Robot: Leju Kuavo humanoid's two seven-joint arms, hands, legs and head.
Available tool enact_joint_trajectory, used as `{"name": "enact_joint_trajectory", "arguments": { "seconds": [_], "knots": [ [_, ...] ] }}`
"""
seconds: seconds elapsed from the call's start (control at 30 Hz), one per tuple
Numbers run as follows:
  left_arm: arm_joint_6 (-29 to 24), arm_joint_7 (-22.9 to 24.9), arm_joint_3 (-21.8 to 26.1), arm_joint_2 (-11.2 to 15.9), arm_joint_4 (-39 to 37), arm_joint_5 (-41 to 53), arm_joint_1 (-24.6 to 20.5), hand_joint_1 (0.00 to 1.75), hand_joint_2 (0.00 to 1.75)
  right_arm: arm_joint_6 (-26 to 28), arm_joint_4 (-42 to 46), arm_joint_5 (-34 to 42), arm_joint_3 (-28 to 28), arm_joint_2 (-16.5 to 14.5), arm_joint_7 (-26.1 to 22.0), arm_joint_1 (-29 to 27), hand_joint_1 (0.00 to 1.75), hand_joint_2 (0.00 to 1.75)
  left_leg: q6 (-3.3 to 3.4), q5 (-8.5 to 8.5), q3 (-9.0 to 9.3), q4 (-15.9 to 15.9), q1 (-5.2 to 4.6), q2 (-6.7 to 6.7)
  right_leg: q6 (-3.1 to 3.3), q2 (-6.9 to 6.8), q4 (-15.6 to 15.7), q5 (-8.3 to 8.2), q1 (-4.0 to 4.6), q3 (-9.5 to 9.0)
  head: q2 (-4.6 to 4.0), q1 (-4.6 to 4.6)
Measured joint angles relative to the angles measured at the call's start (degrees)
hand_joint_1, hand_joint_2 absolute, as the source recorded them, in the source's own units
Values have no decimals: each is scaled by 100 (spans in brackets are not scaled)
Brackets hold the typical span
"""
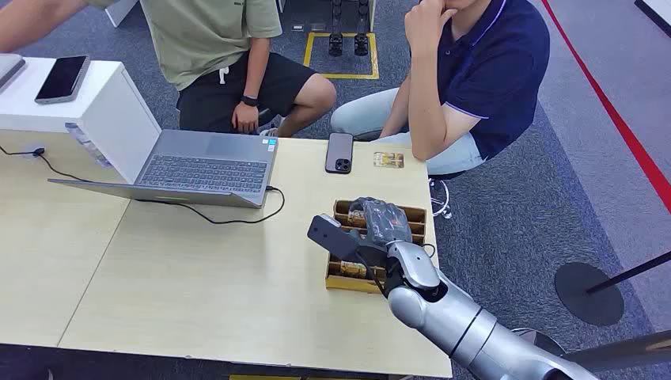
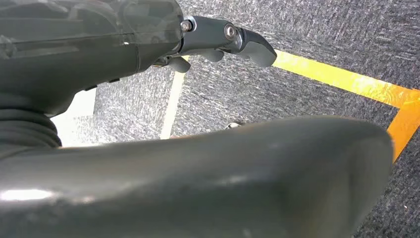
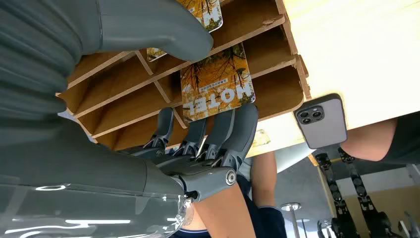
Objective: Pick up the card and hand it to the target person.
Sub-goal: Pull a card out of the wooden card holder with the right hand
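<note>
A wooden slotted card box stands on the table near its right edge, and my right hand is down over its far slots. In the right wrist view an orange HOTEL card stands in a slot of the box. The dark fingers touch the card's near edge, while the thumb stays apart on its other side, beside a second card. Another card lies flat on the table in front of the person in the navy shirt. My left hand hangs over the carpet, holding nothing.
A dark phone lies next to the loose card. An open laptop with a black cable sits at mid table. A white box carrying another phone stands at the far left. A person in a green shirt sits behind the laptop.
</note>
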State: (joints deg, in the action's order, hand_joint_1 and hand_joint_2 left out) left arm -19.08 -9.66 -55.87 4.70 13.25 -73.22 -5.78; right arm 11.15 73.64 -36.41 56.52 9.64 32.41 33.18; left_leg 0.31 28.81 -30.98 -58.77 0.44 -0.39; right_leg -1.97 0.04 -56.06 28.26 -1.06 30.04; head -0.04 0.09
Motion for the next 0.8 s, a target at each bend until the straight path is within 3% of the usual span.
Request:
{"name": "enact_joint_trajectory", "arguments": {
  "seconds": [0.8],
  "knots": [
    [-27,50,0,4,0,2,-1,0,175,59,0,39,-2,2,-58,-11,141,175,0,0,0,0,0,0,0,0,0,0,0,0,0,-2]
  ]
}}
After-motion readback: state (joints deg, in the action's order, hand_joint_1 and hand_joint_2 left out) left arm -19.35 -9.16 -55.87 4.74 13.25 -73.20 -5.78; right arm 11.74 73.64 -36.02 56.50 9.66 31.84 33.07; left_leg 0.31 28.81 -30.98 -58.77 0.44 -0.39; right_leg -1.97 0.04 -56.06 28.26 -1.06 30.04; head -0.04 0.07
